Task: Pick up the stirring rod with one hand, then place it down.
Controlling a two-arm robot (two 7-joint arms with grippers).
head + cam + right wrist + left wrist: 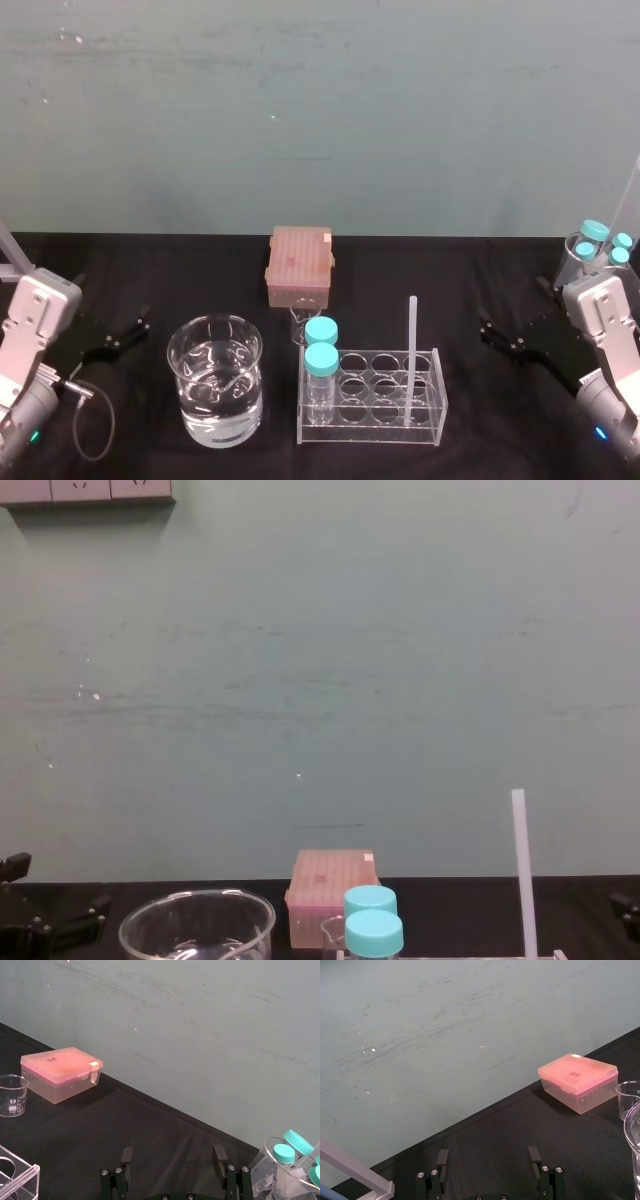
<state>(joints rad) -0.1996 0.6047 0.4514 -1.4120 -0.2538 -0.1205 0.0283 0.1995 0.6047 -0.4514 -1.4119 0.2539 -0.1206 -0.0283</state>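
Stirring rod: the stirring rod [411, 355] was a long, pencil-thin, straight stick, white to translucent, with a blunt, flat top.
Rod's place: it stood upright in a right-hand hole of the clear rack [370, 433], at the middle of the black table [470, 280], and rose well above the rack's top.
Neighbours: two blue-capped bottles [321, 358] stood at the rack's left end. A large beaker [192, 400] of clear liquid sat just left of the rack. A pink box [299, 265] lay behind, with a small beaker [303, 322] between it and the bottles.
Left gripper: the left gripper [488, 1160] hung low at the table's left side, well apart from the rod, its fingers spread wide with nothing between them.
Right gripper: the right gripper [173, 1157] sat at the table's right side, also well apart from the rod, its fingers spread wide and holding nothing.
Hard to see: the rod's lower part blurred through the rack's clear walls, so whether its foot touched the rack's floor could not be told.
Cut off: in the chest view the frame's lower edge cut the rod's foot and the bottles' bodies.
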